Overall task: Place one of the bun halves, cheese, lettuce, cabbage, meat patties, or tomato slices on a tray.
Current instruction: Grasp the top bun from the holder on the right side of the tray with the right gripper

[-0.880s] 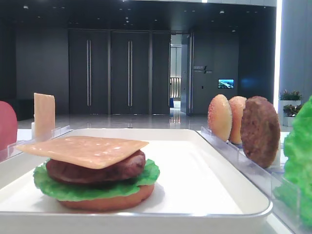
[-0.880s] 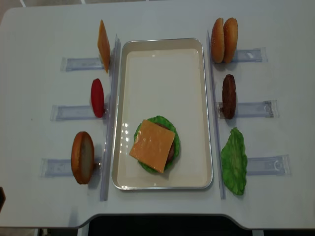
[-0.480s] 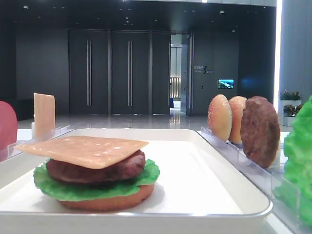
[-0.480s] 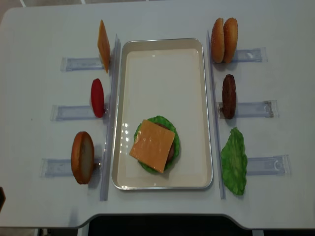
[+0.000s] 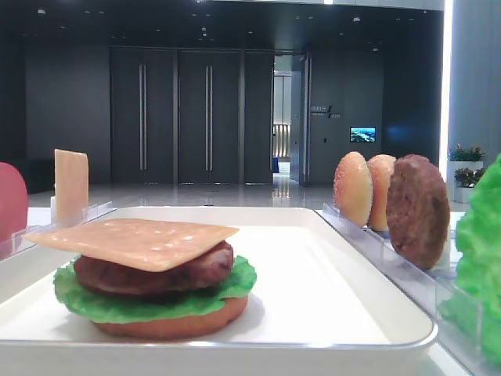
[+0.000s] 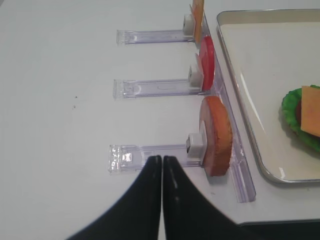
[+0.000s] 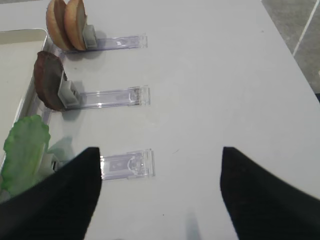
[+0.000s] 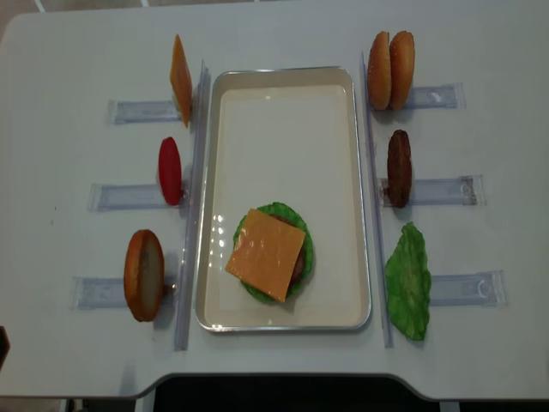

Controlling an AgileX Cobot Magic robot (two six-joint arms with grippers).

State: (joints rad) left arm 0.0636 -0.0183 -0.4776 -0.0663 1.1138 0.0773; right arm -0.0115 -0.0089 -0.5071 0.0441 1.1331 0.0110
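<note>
Office-building lobby: dark panelled doors (image 5: 176, 116), polished floor, wall screen (image 5: 362, 134), potted plants (image 5: 466, 153).

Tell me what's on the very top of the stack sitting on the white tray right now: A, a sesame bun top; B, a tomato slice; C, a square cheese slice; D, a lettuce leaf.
C: the cheese slice lies uppermost on the stack, over the meat patty and lettuce, on the tray.

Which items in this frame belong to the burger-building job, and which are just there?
Job items: tray, stacked cheese, lettuce, meat patty, tomato slice, bun halves.
Just there: clear racks, table.
</note>
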